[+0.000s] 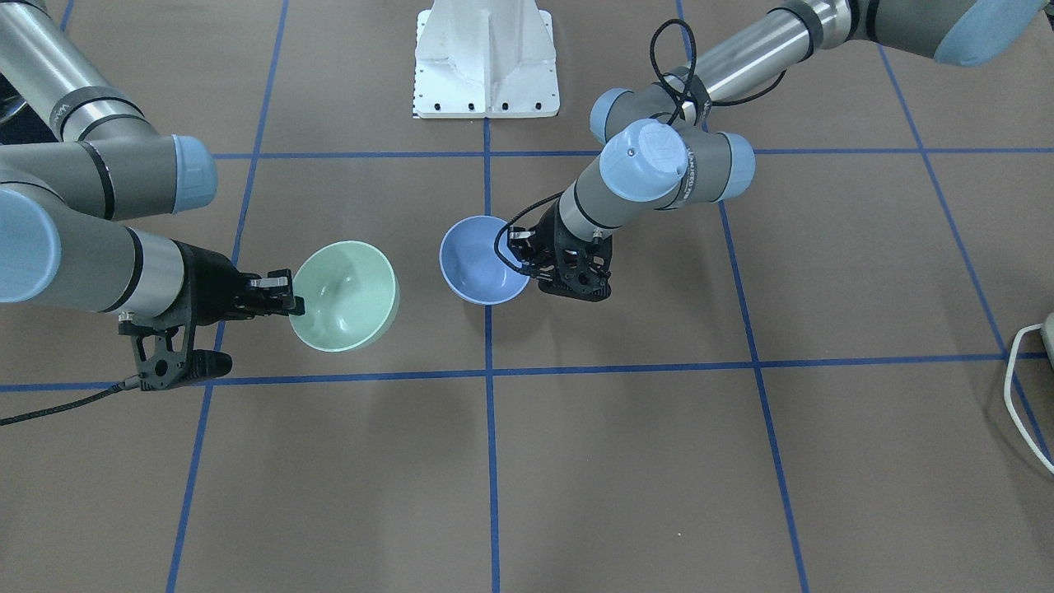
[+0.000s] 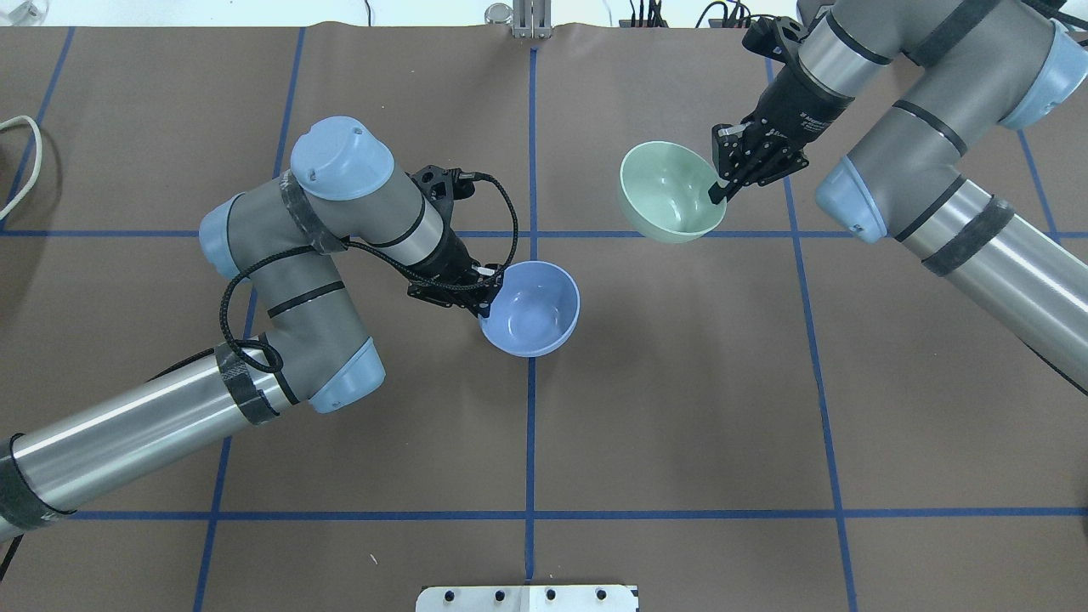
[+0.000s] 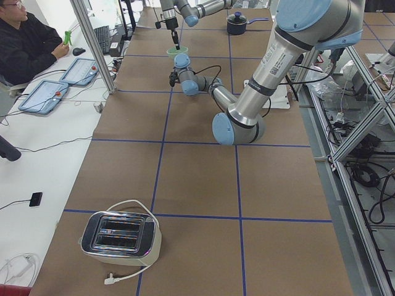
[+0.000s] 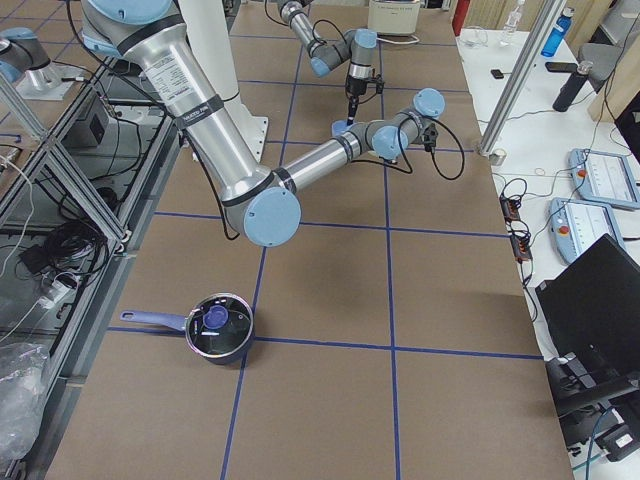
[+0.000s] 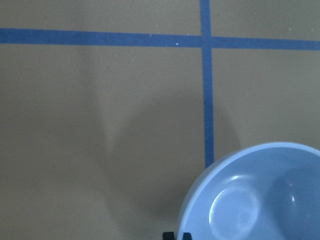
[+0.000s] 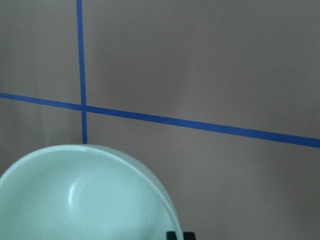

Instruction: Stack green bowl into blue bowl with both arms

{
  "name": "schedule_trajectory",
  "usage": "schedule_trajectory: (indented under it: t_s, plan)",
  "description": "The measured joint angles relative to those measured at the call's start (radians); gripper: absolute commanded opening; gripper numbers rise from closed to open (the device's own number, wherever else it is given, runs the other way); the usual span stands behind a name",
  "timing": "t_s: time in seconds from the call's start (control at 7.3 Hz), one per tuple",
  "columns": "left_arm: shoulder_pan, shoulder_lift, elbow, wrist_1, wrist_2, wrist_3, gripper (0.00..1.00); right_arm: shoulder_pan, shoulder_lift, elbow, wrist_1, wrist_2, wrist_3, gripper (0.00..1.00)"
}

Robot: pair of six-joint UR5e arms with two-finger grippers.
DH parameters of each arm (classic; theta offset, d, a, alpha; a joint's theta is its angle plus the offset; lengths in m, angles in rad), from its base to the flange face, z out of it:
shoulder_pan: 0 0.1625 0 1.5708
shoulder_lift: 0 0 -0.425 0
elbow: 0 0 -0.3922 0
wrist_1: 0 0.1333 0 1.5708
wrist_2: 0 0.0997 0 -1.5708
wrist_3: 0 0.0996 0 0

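The green bowl hangs above the table, pinched at its rim by my right gripper; it also shows in the front view and in the right wrist view. The blue bowl is held at its rim by my left gripper, lifted a little over the table; it shows in the front view and in the left wrist view. The two bowls are apart, the green one farther from the robot and to its right. Both bowls are upright and empty.
A white pedestal stands at the robot's side of the table. A toaster sits at the table's left end. A dark pot with a blue-knobbed lid sits at the right end. Blue tape lines grid the brown table.
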Motion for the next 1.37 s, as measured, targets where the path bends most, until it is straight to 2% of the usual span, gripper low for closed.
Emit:
schedule_trajectory:
  t_s: [0.82,0.96,1.1,1.23,1.37]
  plan:
    - [0.026,0.001,0.0,-0.001,0.016,-0.002,0.0,0.005,0.002,-0.001,0.001,0.001,0.0,0.0]
    - [0.032,0.0,0.0,-0.001,0.018,-0.004,0.19,0.006,0.002,-0.001,0.001,0.001,0.0,0.0]
    - [0.036,0.0,-0.001,-0.001,0.025,-0.005,0.84,0.007,0.002,-0.001,0.001,0.002,0.0,0.0]
    - [0.04,0.001,-0.003,-0.001,0.033,-0.004,0.97,0.008,0.002,-0.001,0.001,0.002,0.0,0.0]
    - [0.042,0.001,-0.005,-0.001,0.036,-0.002,0.98,0.01,0.002,-0.001,0.002,0.004,0.0,0.0]
